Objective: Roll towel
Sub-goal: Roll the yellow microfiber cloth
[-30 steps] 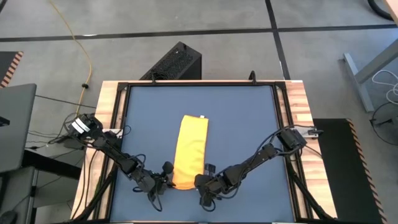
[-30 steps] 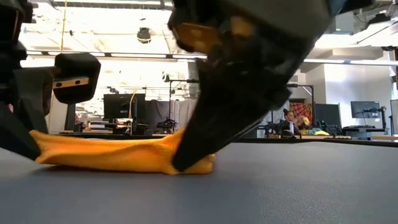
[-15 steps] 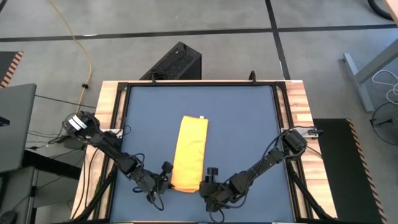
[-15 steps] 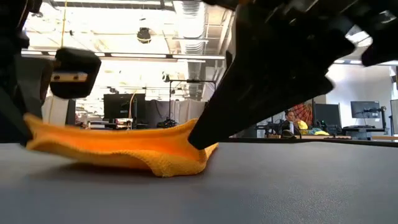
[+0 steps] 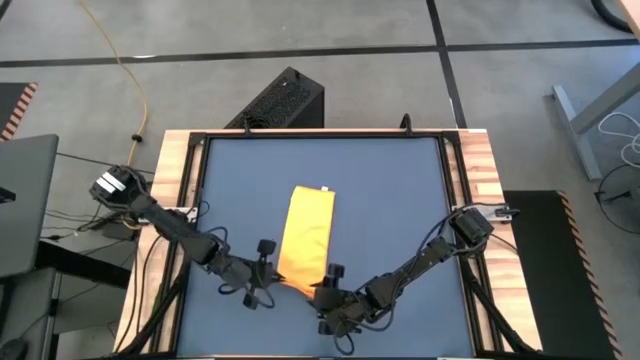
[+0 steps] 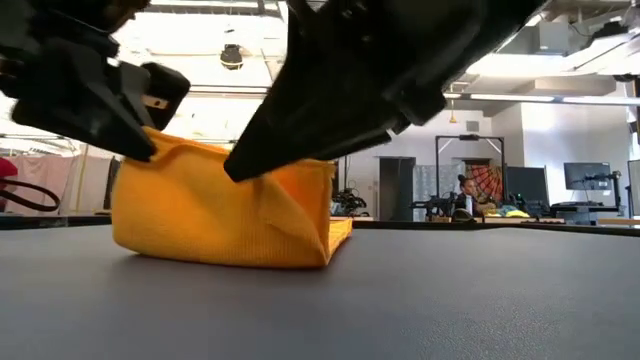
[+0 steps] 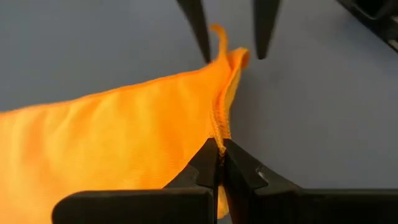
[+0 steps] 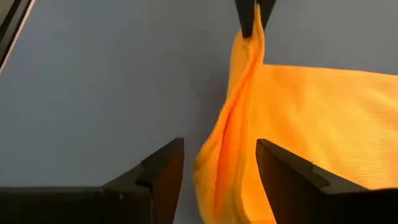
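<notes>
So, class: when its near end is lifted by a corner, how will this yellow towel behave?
Probably floppy: the towel sags in folds from the shut left gripper. Likely light, since one pinch lifts that end. It may slump; the right gripper is open around it.

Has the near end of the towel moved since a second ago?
Yes. The towel end has lifted off the blue mat and shifted toward the far edge, pinched by the left gripper.

Bright, even overhead light; the low view's ceiling lamps (image 6: 232, 55) glare, silhouetting blurred near arms.
</notes>
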`<state>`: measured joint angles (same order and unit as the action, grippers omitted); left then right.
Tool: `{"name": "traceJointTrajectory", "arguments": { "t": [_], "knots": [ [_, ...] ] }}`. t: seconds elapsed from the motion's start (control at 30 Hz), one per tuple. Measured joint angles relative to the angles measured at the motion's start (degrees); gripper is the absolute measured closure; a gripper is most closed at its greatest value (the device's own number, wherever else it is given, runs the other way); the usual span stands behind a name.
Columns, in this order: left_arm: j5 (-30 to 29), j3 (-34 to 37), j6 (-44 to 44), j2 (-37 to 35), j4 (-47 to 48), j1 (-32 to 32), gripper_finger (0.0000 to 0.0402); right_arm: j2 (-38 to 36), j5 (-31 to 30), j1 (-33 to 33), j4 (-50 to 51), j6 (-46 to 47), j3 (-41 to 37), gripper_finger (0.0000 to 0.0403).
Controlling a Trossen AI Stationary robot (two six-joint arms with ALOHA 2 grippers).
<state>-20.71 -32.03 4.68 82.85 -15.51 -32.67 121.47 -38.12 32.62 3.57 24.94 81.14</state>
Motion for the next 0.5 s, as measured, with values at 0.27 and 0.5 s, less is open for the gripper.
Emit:
{"name": "traceJointTrajectory", "arguments": {
  "t": [0.27,0.5],
  "knots": [
    [2.46,0.0,1.01,0.02,-0.11,2.67,0.0401,0.0,-0.89,-3.67,-2.83,0.49,0.0,0.0178],
    [2.49,0.0,0.99,0.02,-0.11,2.85,0.0401,0.02,2.19,-5.09,1.25,0.56,1.83,0.0178]
  ]
}}
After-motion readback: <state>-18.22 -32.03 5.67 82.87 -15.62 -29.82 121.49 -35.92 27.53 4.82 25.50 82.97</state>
